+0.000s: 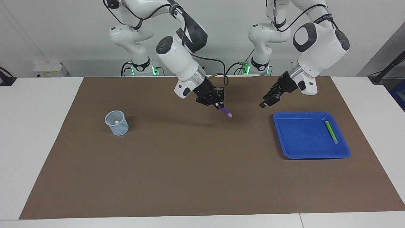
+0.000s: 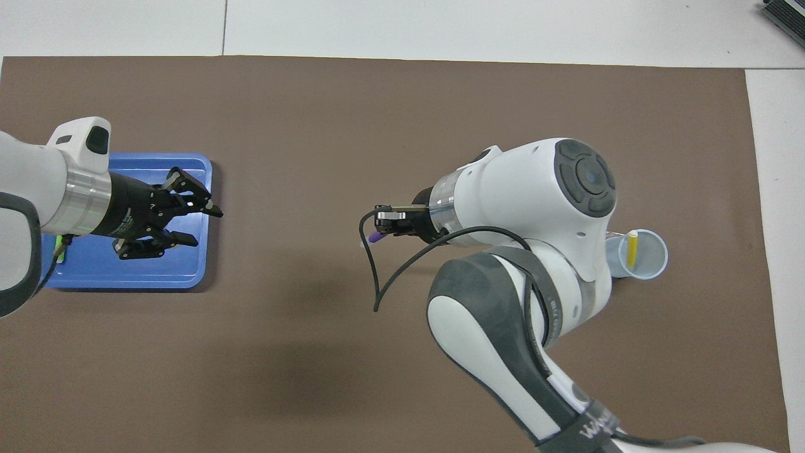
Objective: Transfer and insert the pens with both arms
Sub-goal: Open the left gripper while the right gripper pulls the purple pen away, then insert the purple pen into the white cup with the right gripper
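The purple pen (image 1: 225, 111) hangs slanted above the brown mat, whitish cap downward, with my right gripper (image 1: 217, 105) shut on its upper end; from above only its tip (image 2: 375, 238) shows past that gripper (image 2: 387, 228). My left gripper (image 1: 267, 101) stands open and empty above the blue tray's (image 1: 303, 148) rim toward the right arm's end, its fingers (image 2: 214, 212) spread apart. The green pen (image 1: 331, 132) lies in the tray. The yellow pen (image 2: 631, 246) stands in the clear cup (image 1: 116, 123).
The brown mat (image 1: 190, 174) covers most of the white table. The tray (image 2: 126, 277) sits toward the left arm's end and the cup (image 2: 641, 255) toward the right arm's end, with bare mat between them.
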Robot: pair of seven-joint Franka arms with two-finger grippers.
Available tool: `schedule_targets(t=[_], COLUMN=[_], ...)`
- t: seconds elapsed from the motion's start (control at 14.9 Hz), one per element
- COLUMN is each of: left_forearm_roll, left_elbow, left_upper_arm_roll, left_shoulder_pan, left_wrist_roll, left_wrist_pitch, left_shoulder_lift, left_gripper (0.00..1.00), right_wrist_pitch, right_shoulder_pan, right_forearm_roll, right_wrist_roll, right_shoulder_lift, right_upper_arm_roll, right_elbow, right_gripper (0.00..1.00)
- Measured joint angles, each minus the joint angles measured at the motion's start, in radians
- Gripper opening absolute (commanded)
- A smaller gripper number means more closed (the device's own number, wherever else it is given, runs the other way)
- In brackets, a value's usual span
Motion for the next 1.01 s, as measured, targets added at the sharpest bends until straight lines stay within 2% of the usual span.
schedule_targets(t=[0.34,0.47,0.74,1.01], left_forearm_roll=[0.145,0.207,0.297,0.329], left_elbow=[-0.033,-0.041,-0.057,-0.065], left_upper_arm_roll=[0.005,0.005,0.006,0.007], left_shoulder_pan=[0.117,0.137,0.194,0.255], left_wrist_roll=[0.419,0.525,0.704,0.827], left_wrist_pitch=[0.002,0.024,0.108,0.235], left_shoulder_lift=[-0.016,-0.014,0.019,0.098], left_gripper=[0.60,0.60,0.60,0.60], right_wrist_pitch=[-0.336,-0.415,-0.451,-0.451], right_shoulder_pan=[-0.180,-0.266,-0.411,-0.451], right_forearm_roll=[-0.242,-0.361,-0.502,-0.535], right_wrist_roll=[-0.349,-0.549,-0.880,-0.955], right_shoulder_lift=[-0.082,-0.100,-0.105,-0.113], right_upper_arm_roll=[-0.004,-0.006,-0.008,-0.006], right_elbow=[0.001,0.001,-0.009,-0.053], right_gripper=[0.00,0.00,0.00,0.00])
